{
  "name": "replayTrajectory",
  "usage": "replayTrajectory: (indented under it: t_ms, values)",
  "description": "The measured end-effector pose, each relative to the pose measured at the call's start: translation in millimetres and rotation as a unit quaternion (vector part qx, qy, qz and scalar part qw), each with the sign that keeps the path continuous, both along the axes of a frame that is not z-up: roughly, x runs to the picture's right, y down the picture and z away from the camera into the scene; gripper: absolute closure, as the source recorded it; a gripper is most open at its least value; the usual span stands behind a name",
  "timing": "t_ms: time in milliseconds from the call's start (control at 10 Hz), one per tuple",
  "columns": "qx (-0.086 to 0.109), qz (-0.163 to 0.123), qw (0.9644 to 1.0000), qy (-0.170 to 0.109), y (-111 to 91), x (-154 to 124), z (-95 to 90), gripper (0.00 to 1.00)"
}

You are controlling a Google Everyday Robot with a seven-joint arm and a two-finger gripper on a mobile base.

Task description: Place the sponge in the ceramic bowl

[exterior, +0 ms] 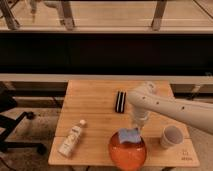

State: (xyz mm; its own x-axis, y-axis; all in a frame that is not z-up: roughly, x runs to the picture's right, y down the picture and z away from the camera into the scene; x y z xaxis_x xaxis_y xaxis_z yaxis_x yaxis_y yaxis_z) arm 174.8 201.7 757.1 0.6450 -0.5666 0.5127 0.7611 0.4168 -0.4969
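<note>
The ceramic bowl (128, 152), round and glossy orange-red, stands at the table's front edge near the middle. The light-blue sponge (128, 134) hangs over the bowl's far rim, tilted a little. My gripper (136, 128) points down at the sponge's upper right corner and is shut on the sponge. The white arm reaches in from the right, and its wrist hides the fingers' upper part.
A black rectangular bar (120, 101) lies behind the gripper at mid-table. A whitish cup (171, 136) stands right of the bowl. A white bottle (71, 138) lies on the table's left front. An office chair (12, 125) is left of the wooden table (95, 107).
</note>
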Motion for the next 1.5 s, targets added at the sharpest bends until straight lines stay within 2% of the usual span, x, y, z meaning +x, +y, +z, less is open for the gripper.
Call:
replayTrajectory:
  t_ms: [1500]
  values:
    - [-0.005,-0.021,0.9996,-0.016,4,-7,-15.7,0.99]
